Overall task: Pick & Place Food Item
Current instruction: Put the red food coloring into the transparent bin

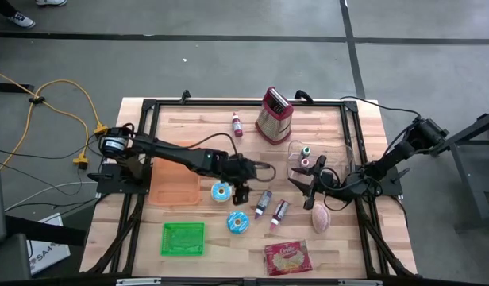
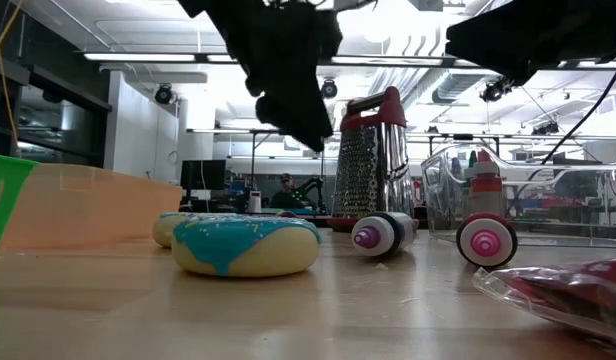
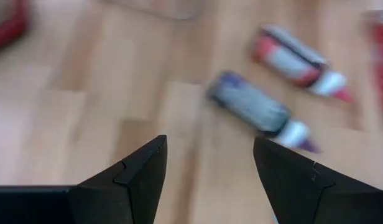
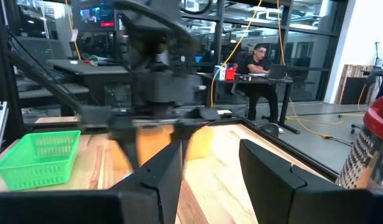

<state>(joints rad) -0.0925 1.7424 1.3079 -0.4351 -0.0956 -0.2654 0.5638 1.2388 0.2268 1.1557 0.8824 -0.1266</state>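
Black fingers of the left gripper [image 1: 243, 193] stand apart with nothing between them, near the middle of the high view, and they hang well above the wood table [image 1: 205, 127]. In the left wrist view the same fingers [image 3: 138, 177] show at the bottom with bare wood in the gap. Just left of this gripper in the high view lies a donut with a pale ring [image 1: 221, 191], and below it sits a blue donut [image 1: 238, 222]. In the low view the blue donut [image 2: 245, 245] fills the lower left middle. Right of the gripper lie two small bottles [image 1: 263, 202], side by side. The right gripper [image 1: 310, 191] is to the right of middle, its fingers partly apart and holding nothing. Below it rests a pinkish food lump [image 1: 321, 219]. A clear box [image 1: 302, 156] with little bottles is just above it. A metal grater [image 1: 274, 115] with a red top stands at the upper middle. An orange tray [image 1: 175, 184] lies left of the donuts, a green basket [image 1: 183, 238] sits at the lower left, and a red snack bag [image 1: 286, 257] lies at the bottom middle.
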